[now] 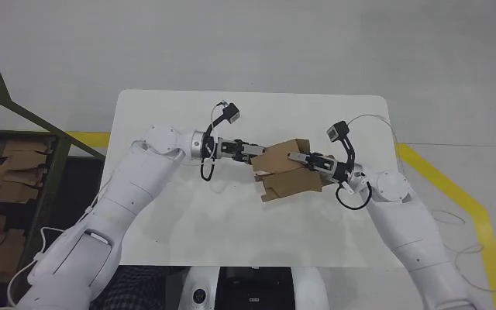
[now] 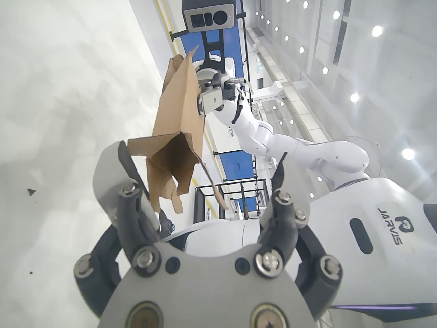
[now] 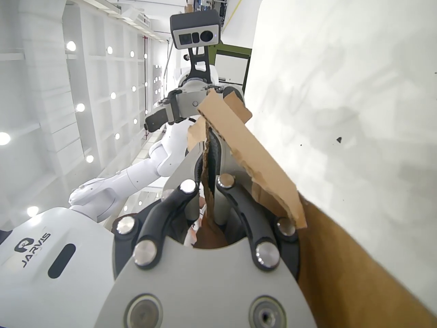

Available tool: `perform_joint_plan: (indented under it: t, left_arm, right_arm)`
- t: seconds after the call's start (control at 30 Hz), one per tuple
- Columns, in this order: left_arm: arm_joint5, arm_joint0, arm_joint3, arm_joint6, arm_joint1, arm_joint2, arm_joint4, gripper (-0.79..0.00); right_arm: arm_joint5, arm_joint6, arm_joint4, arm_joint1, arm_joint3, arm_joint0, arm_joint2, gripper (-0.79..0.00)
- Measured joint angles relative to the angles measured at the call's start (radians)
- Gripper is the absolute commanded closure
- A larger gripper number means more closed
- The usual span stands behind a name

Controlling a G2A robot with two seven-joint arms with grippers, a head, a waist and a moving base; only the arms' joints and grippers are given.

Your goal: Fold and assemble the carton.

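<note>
One smooth white table (image 1: 194, 225) with rounded corners is seen. One brown corrugated-cardboard carton (image 1: 285, 170), partly folded with ragged loose flaps, is held over the table's middle, between two grippers. A panel edge is clamped in the right gripper's (image 3: 207, 151) closed jaws. The left gripper (image 2: 201, 154) is spread wide, with a flap just beside one finger.

We note a white table (image 1: 155, 225) on pale grey floor (image 1: 248, 39), with a yellow floor line (image 1: 457, 201) passing it. A dark crate of flat cardboard (image 1: 23, 167) sits off the table's left end. Round ceiling lights (image 2: 377, 30) overhead, blue wall panels (image 2: 235, 163) beyond.
</note>
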Motion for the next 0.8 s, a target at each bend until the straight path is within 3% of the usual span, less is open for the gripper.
perform_joint_plan:
  t: [0.33,0.8]
  left_arm:
    - [-0.012,0.006,0.000,-0.001,0.001,-0.020,0.007,-0.699]
    - [-0.011,0.058,-0.065,-0.029,0.017,-0.068,0.007,-0.708]
  right_arm:
    - [0.007,-0.061,-0.025,-0.002,0.001,-0.002,0.010,0.000]
    - [0.008,-0.084,-0.019,-0.005,0.003,-0.006,0.024,0.000]
